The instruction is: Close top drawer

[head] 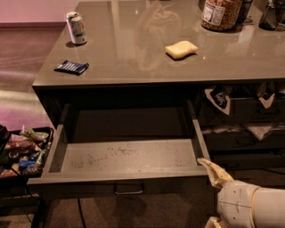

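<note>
Top drawer (127, 156) of a dark grey-brown desk (133, 71), standing pulled far out toward the camera from the left part of the desk front. Its pale grey, speckled and scuffed floor is bare. A small metal bar handle (128, 189) sits at the middle of its flat front.

The end effector (205, 191), white with beige fingers, is low at the right, just beside the drawer's front right corner. Its fingers are spread apart, holding nothing. The upper finger (214, 172) points up and left with its tip at that corner; whether it touches cannot be told. The lower one barely shows at the bottom edge.

To the right of the drawer are other drawers (240, 111) with cloths and papers sticking out.

On the desk stand a drink can (76, 28) at the far left, a small blue packet (71, 67) near the left edge, a yellow sponge (181, 49) near the middle, and a jar (220, 13) at the back right.

A dark bin (22, 151) of colourful wrappers sits on the floor to the left.
</note>
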Available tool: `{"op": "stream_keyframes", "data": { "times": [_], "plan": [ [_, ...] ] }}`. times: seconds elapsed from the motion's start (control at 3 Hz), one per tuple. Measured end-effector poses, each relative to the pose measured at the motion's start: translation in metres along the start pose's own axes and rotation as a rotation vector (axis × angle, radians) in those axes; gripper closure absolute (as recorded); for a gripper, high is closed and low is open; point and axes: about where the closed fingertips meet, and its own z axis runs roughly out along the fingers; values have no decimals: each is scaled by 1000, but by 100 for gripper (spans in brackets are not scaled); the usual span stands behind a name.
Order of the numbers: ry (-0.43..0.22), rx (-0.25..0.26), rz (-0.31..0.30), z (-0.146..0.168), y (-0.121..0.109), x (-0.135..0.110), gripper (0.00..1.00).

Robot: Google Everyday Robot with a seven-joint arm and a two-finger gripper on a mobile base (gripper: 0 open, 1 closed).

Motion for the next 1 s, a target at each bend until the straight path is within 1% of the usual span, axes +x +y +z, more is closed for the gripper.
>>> {"op": "stream_keyframes", "data": {
  "times": [0.33,1.0],
  "plan": [
    [0,0,0,0,0,0,19],
    [0,0,0,0,0,0,65]
  ]
}}
